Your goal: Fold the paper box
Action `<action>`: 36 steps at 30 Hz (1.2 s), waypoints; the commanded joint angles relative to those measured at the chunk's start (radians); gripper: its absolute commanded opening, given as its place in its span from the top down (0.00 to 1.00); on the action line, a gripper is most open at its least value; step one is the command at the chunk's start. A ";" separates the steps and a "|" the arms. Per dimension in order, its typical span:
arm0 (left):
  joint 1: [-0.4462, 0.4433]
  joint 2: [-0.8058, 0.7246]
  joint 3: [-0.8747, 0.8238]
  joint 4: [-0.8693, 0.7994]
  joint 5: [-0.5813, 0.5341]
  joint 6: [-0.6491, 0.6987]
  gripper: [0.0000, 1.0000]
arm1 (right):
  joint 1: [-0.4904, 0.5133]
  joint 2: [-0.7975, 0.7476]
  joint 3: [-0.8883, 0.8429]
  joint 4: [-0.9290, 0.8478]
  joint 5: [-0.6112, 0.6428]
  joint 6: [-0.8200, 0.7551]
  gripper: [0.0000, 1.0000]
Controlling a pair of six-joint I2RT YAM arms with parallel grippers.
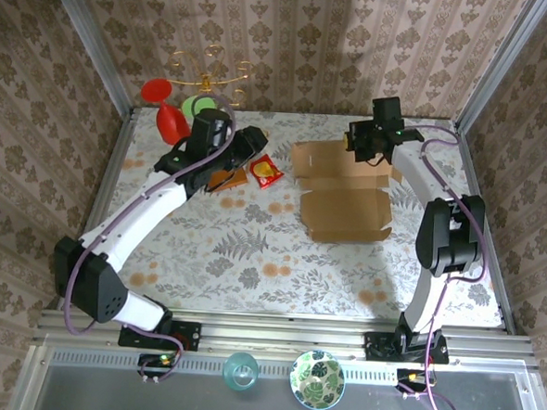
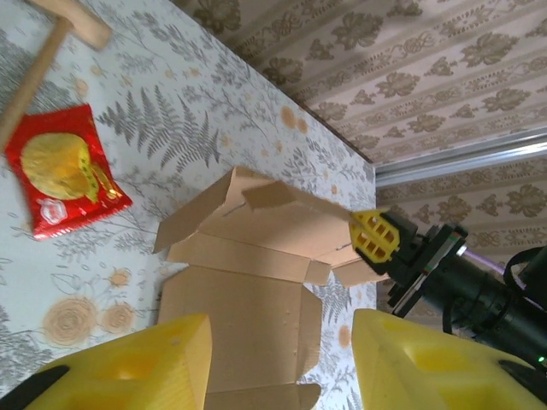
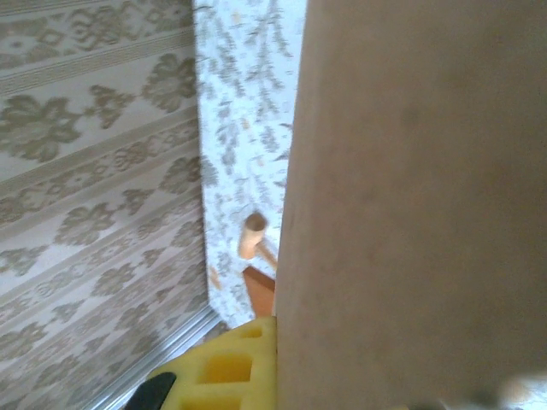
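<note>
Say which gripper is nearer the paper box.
Right. The right gripper is shut on the paper box at its far flap; the left gripper hangs apart, to its left.

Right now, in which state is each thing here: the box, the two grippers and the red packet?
paper box: partly folded, some flaps raised, one far flap pinched.
right gripper: shut on that box flap.
left gripper: open, empty, facing the box.
red-yellow packet: flat on the table, apart from both grippers.
</note>
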 commanded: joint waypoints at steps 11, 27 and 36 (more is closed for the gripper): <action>-0.056 0.379 0.273 0.139 0.092 -0.063 0.52 | -0.035 -0.103 -0.203 0.187 -0.058 -0.017 1.00; -0.090 0.561 0.431 0.087 0.133 -0.059 0.52 | -0.061 -0.131 -0.417 0.526 -0.105 -0.012 1.00; -0.112 0.540 0.398 0.049 0.095 -0.039 0.52 | -0.064 -0.145 -0.465 0.594 -0.123 -0.005 1.00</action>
